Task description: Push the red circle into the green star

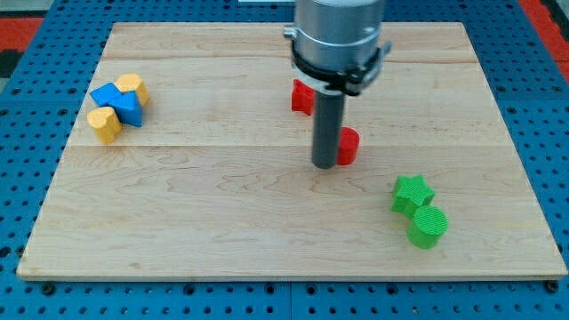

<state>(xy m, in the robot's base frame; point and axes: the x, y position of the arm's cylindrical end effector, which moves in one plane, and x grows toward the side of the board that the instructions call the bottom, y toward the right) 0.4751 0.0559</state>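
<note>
The red circle [348, 146] lies near the board's middle, partly hidden behind my rod. My tip [324, 165] rests on the board just left of the red circle, touching or almost touching it. The green star [412, 192] lies toward the view's lower right, apart from the red circle. A green circle [428, 226] sits right below the star, touching it.
Another red block [302, 96] lies above the tip, half hidden by the arm. At the view's left two blue blocks are clustered with two yellow blocks [132, 87] [104, 124]. The wooden board [222, 204] ends near the green circle.
</note>
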